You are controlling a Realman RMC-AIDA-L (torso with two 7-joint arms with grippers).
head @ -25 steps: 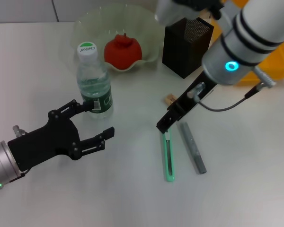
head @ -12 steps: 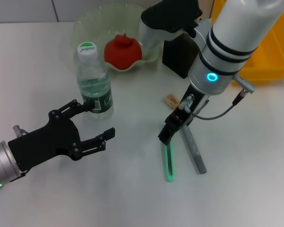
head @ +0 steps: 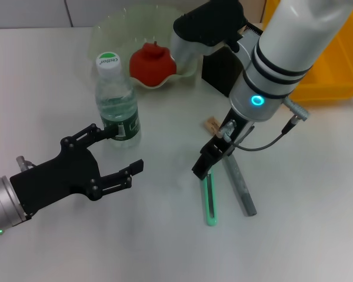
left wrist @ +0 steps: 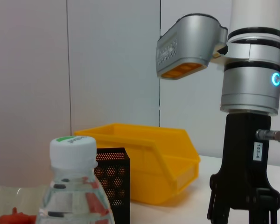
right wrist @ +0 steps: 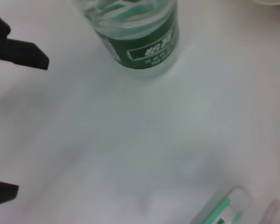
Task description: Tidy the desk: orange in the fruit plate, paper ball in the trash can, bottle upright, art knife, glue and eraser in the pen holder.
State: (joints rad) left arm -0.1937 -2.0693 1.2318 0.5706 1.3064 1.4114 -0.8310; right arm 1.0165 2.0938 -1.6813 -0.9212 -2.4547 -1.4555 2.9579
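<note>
The clear water bottle [head: 116, 103] with a green label stands upright; it also shows in the left wrist view [left wrist: 74, 186] and the right wrist view [right wrist: 140, 37]. A red-orange fruit [head: 153, 62] lies in the clear fruit plate [head: 115, 29]. The green art knife [head: 209, 202] and the grey glue stick [head: 240, 187] lie side by side on the desk. A small tan eraser [head: 211, 124] lies near the black mesh pen holder [head: 222, 69]. My right gripper [head: 205, 167] hangs just over the knife's far end, fingers apart in the left wrist view [left wrist: 242, 217]. My left gripper [head: 125, 148] is open and empty beside the bottle. No paper ball is in view.
A yellow bin [head: 335, 59] stands at the back right, behind the pen holder. The left gripper's black fingers [right wrist: 18, 51] show in the right wrist view, near the bottle. The knife's end [right wrist: 219, 212] shows there too.
My right gripper has come down and a little to the left, closer to the far end of the green knife. The left arm and the objects have not moved.
</note>
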